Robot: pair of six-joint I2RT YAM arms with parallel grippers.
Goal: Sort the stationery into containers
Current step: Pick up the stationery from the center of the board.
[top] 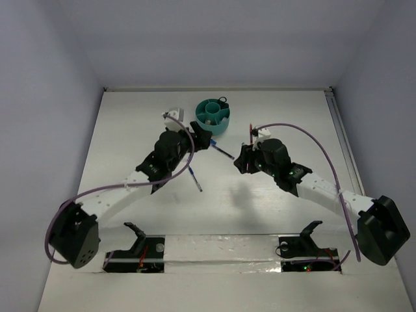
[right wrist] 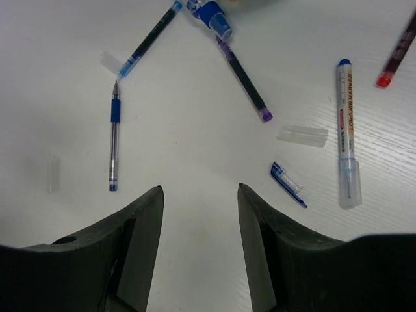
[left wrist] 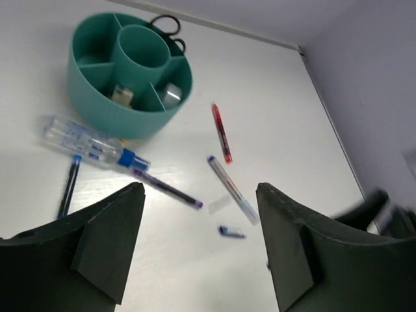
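Left gripper [left wrist: 198, 194]: jaws spread wide, nothing between them, hovering over the table [left wrist: 279, 97] on the near side of the teal cup [left wrist: 123, 117]. Right gripper [right wrist: 199, 192]: jaws likewise apart and empty, above the loose pens.

Teal cup upright at the far middle of the table, with a round centre well and outer compartments. Small pale item [left wrist: 121, 95] in one outer compartment, another in the next; identity unclear. Black scissor handles [left wrist: 166, 25] at the cup's far rim; inside or behind, cannot tell.

Lying flat on the table, outside the cup: red pen [left wrist: 221, 132], white marker [right wrist: 345, 130], purple-tipped pen [right wrist: 244, 81], blue-grip pen [right wrist: 114, 140], dark refill [right wrist: 149, 39], blue cap [right wrist: 288, 185], clear cap [right wrist: 302, 135]. Clear blue-collared barrel [left wrist: 91, 146] just beside the cup's wall.
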